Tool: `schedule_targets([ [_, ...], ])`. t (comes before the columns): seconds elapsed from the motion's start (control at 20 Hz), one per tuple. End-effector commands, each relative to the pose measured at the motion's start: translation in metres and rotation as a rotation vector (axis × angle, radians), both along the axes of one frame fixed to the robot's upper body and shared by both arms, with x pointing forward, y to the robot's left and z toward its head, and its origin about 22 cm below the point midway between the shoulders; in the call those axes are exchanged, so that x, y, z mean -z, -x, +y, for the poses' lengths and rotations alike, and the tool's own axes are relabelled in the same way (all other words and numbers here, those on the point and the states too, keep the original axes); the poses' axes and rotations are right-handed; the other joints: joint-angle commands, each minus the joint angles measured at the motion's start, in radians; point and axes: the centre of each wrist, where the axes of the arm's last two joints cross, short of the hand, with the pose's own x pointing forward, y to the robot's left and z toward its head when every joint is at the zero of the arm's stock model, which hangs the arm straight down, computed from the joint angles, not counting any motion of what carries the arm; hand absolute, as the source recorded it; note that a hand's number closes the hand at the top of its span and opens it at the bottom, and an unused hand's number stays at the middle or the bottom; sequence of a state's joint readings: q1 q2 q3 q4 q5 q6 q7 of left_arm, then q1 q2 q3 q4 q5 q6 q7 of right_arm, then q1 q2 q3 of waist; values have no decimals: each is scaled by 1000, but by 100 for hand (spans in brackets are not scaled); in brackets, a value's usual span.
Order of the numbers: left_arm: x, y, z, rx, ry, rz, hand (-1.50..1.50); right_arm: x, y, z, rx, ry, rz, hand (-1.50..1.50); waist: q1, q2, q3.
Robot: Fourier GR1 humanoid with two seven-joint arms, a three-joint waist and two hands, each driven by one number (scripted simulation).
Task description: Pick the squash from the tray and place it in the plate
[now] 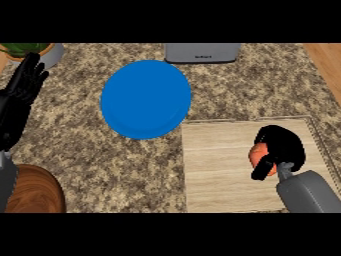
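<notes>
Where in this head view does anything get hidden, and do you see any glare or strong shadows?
Head view: light is even, no glare on the round blue plate, no strong shadows on the pale wooden tray. The black right hand curls over the orange squash, hiding most of it. The black left hand rests open at left.

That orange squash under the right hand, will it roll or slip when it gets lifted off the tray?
The squash looks rounded and smooth, so it could roll if released on the flat tray. It seems rigid, not floppy. The right hand curls round it, which probably limits slipping.
</notes>
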State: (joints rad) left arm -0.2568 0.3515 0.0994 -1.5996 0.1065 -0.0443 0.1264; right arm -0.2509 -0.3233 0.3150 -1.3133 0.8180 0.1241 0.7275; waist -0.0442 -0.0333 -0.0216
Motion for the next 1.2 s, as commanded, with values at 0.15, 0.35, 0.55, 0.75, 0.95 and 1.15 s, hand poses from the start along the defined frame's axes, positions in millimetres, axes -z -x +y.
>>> schedule_targets([
  [0.15,9,10,17,-80,-10,23,0,36,61,11,501,99,-7,150,-78,-10,11],
  [0.35,7,7,5,-50,-7,24,0,11,82,49,543,136,-162,150,-62,-4,12],
  [0.55,8,7,-2,-32,-5,13,0,-26,100,100,542,63,-314,150,-26,5,15],
  [0.75,4,5,-4,5,3,-3,0,-63,119,137,448,28,-519,150,10,16,18],
  [0.95,-2,0,-10,26,-3,-11,0,-86,134,164,356,-58,-703,150,30,22,20],
  [1.15,2,-3,-16,38,-6,-17,0,-102,128,173,307,-63,-775,150,46,33,20],
])
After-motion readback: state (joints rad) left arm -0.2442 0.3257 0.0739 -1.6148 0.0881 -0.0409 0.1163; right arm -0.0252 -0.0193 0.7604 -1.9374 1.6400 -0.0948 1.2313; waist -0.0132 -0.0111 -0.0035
